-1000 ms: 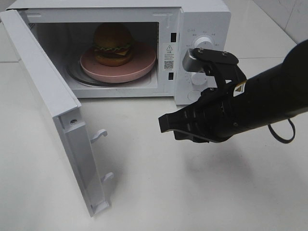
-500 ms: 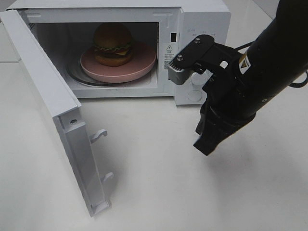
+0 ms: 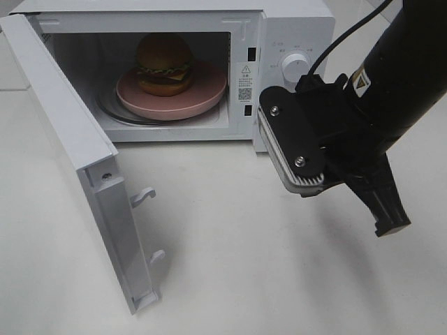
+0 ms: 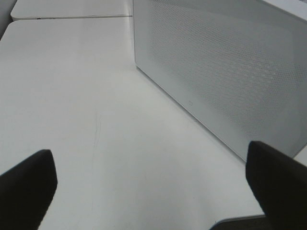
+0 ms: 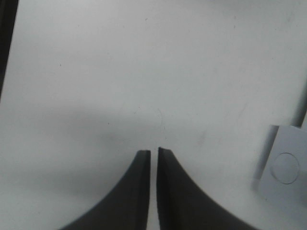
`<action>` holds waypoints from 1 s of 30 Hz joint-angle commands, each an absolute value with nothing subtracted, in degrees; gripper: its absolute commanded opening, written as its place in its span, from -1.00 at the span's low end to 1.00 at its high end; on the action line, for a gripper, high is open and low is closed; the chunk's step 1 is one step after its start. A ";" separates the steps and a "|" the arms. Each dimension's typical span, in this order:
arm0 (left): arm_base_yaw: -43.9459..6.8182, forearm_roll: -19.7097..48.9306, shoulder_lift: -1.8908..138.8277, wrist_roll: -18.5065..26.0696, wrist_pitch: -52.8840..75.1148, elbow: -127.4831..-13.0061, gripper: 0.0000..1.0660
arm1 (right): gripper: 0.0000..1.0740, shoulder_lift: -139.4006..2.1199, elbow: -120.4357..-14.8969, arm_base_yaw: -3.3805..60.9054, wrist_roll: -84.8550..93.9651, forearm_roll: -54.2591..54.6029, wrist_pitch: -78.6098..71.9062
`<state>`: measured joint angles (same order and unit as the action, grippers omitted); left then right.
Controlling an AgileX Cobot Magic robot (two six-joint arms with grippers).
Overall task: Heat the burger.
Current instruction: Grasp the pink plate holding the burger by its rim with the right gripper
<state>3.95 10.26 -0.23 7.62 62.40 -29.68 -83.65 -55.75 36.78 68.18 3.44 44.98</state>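
Observation:
The burger (image 3: 163, 64), with a golden-brown bun, lettuce, cheese and a dark patty, stands on a round pink plate (image 3: 206, 94) inside the open white microwave (image 3: 293, 28). The microwave door (image 3: 70, 132) hangs wide open to the left. My right gripper (image 3: 391, 225) is shut and empty. It points down and to the right over the table in front of the microwave's control panel. In the right wrist view its tips (image 5: 154, 152) nearly touch above bare table. My left gripper (image 4: 148, 160) is open and empty, facing the door's outer face (image 4: 225, 72); it is out of the exterior high view.
The plate rests on the glass turntable (image 3: 112, 108). The control knob (image 3: 294, 64) is just behind my right arm. Two latch hooks (image 3: 143, 197) stick out from the door's edge. White table (image 3: 230, 279) lies in front of the microwave.
My right arm has swung round, from its gripper pointing left in front of the microwave, through pointing down, to pointing down and right. Burger, plate and door have not moved.

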 commanded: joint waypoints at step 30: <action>4.24 10.60 -0.69 7.28 61.59 -29.68 0.89 | 0.65 -88.75 -59.53 39.71 61.65 -10.08 36.10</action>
